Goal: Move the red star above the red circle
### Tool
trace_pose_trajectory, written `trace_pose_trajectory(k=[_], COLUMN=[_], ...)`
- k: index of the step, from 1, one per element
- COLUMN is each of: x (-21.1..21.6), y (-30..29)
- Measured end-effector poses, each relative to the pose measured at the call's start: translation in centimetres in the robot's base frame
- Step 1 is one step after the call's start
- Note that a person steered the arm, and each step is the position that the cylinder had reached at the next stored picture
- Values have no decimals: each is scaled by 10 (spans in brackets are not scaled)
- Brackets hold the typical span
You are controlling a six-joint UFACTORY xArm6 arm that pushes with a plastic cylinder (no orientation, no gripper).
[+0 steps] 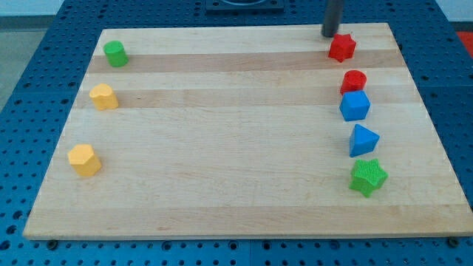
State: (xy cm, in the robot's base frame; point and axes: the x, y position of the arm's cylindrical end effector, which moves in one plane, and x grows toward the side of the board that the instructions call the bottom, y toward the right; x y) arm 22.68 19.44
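Observation:
The red star [342, 47] lies near the view's top right corner of the wooden board. The red circle [353, 80] lies just below it, slightly to the right, with a small gap between them. My tip [329, 34] is at the top edge of the board, just up and left of the red star, close to it or touching it.
Below the red circle stand a blue cube [355, 106], a blue triangle [363, 140] and a green star [368, 176] in a column. At the view's left are a green cylinder [115, 53] and two yellow blocks [103, 97] [84, 159].

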Motion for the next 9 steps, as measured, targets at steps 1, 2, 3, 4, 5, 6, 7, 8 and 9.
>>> trace_pose_trajectory(k=[1, 2, 3, 4, 5, 6, 7, 8, 9], x=[45, 59, 34, 27, 43, 75, 77, 78, 132], y=[25, 8, 9, -24, -57, -44, -44, -85, -184])
